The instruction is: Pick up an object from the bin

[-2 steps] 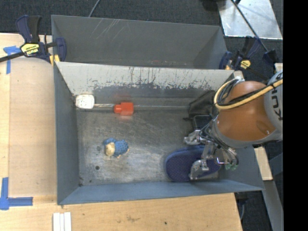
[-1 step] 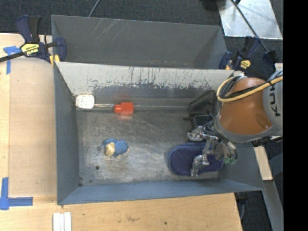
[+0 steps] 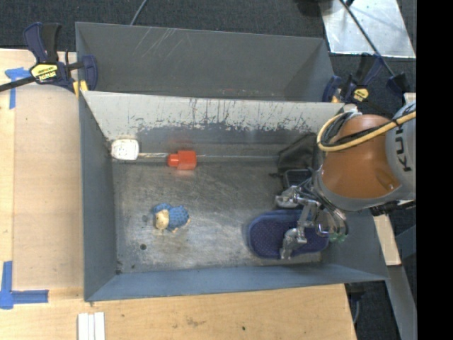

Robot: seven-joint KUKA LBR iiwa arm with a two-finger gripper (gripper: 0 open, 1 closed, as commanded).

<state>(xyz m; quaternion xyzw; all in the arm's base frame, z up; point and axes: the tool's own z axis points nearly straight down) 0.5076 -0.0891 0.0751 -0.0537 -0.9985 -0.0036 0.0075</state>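
Closest to me, by the near wall at the right end of the bin, the gripper sits low over a dark blue, rounded soft thing, perhaps a slipper or pouch. It looks to be touching the right part of it. I cannot tell from here whether it is open or closed, nor whether it has any hold. I'd judge this the grasping step, with the lift not yet made. The next move calls for a firm close on the blue thing, then a straight rise clear of the near wall. Leftwards lies a small blue-and-cream toy. Along the far wall sit an orange block and a white piece.
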